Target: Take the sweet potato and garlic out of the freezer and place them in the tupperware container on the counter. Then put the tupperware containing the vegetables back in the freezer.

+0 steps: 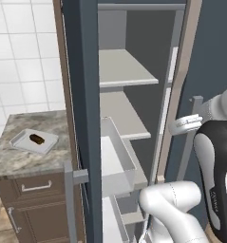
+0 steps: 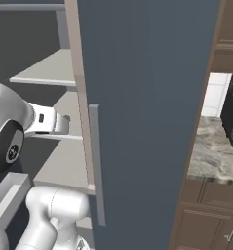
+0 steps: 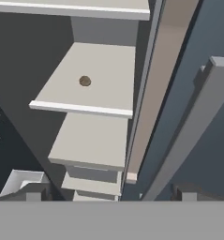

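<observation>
White wall tiles back the worktop (image 1: 20, 161) on the left, where the tupperware container (image 1: 21, 144) sits with the sweet potato (image 1: 37, 138) already lying inside it. To its right stands the freezer (image 1: 86, 85), door swung open, pale shelves and white door bins exposed.

Your remaining pick is the garlic (image 3: 85, 81), a tiny roundish olive-tan lump resting alone on a shelf, around the middle of it, somewhat nearer the shelf's near edge. Judge it light, firm and rounded, so it will likely roll or squirt out if you pinch it off-centre. Take it across its widest part, fingers straddling it evenly, and settle low enough that the pads meet its middle rather than its crown.

Your hand (image 3: 108, 190) hangs empty with the jaws spread fully wide, near the freezer's front, above and short of the garlic's shelf. You have a fair reach ahead before closing.
</observation>
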